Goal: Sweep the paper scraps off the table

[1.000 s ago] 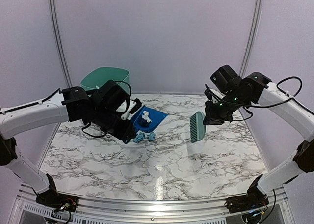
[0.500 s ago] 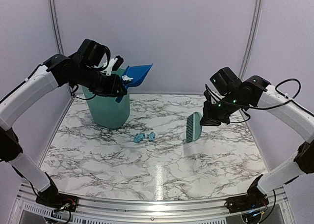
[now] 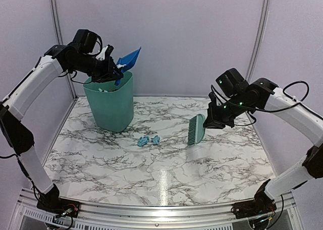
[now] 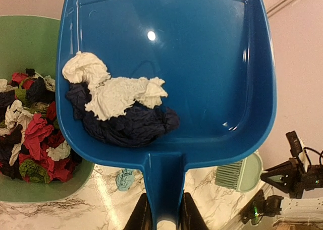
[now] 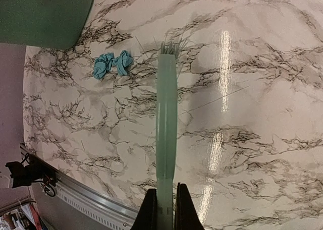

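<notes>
Now tip blue plastic dustpan (image 4: 202, 89) steeper over green bin (image 4: 30, 38), dumping paper wads (image 4: 126, 119); L gripper (image 4: 161, 212) clamped on it (R gripper (image 5: 161, 202) clamps mint brush (image 5: 166, 114)).

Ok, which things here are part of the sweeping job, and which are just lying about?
Job: two blue scraps on the table; wads in the dustpan, held by left gripper; brush in right gripper; bin.
Just there: rail, back wall.

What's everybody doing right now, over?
Left end effector shut on dustpan above bin, scraps aboard. Right end effector shut on brush over table. Two light-blue scraps left on table. Nothing between them and brush.
</notes>
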